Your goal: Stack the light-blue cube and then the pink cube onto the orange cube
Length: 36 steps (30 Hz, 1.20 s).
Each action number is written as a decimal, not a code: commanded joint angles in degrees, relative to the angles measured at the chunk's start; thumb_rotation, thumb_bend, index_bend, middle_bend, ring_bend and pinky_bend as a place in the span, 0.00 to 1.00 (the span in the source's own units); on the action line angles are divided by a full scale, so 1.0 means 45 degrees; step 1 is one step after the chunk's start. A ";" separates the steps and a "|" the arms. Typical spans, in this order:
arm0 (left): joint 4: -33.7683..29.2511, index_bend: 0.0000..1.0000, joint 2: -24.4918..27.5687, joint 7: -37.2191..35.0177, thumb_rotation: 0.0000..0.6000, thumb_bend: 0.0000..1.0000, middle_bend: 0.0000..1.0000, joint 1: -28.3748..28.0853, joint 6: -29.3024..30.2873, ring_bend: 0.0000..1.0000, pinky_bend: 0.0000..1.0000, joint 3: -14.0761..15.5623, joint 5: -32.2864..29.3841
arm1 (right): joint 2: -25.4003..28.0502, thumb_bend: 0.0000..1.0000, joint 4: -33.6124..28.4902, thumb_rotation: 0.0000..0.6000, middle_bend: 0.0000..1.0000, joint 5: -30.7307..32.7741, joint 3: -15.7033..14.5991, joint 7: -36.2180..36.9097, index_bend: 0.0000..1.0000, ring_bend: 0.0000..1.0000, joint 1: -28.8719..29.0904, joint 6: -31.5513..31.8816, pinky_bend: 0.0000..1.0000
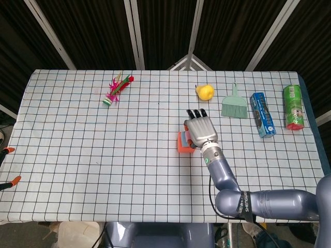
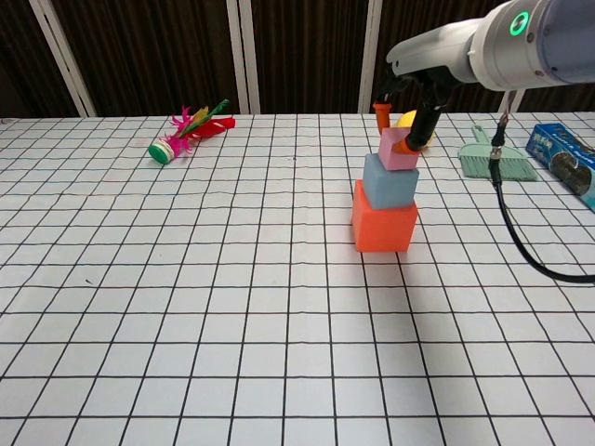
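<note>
The orange cube (image 2: 383,228) stands on the checked tablecloth with the light-blue cube (image 2: 390,181) on top of it. The pink cube (image 2: 398,151) sits on the light-blue one, slightly tilted. My right hand (image 2: 409,116) reaches down from above and pinches the pink cube, with one fingertip behind its left top edge and another at its right top corner. From the head view the right hand (image 1: 200,130) covers the stack, so only the left side of it shows. My left hand appears only at the far left edge of the head view.
A feathered shuttlecock (image 1: 116,89) lies at the far left. A yellow toy (image 1: 205,92), a green hand brush (image 1: 235,106), a blue box (image 1: 262,114) and a green can (image 1: 294,107) line the far right of the table (image 1: 77,155).
</note>
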 commanded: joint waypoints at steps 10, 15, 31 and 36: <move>0.0023 0.22 0.0008 -0.0054 1.00 0.21 0.01 0.0004 -0.0007 0.00 0.02 -0.0001 0.0019 | -0.0049 0.43 0.0016 1.00 0.07 -0.0026 0.0036 0.0070 0.45 0.07 0.0031 0.0112 0.00; 0.0004 0.22 0.0013 -0.0050 1.00 0.21 0.01 0.0012 0.0013 0.00 0.02 -0.0006 0.0018 | -0.0066 0.43 0.0011 1.00 0.07 0.0012 0.0066 0.0037 0.45 0.07 0.0072 0.0174 0.00; 0.0011 0.22 0.0050 -0.0152 1.00 0.21 0.01 0.0030 0.0024 0.00 0.02 -0.0015 0.0039 | -0.0098 0.41 -0.0055 1.00 0.07 0.0277 0.0073 -0.0169 0.43 0.07 0.0180 0.0306 0.00; 0.0004 0.22 0.0034 -0.0111 1.00 0.21 0.01 0.0018 0.0010 0.00 0.02 -0.0010 0.0044 | -0.0076 0.41 -0.0066 1.00 0.07 0.0268 0.0091 -0.0166 0.43 0.07 0.0182 0.0298 0.00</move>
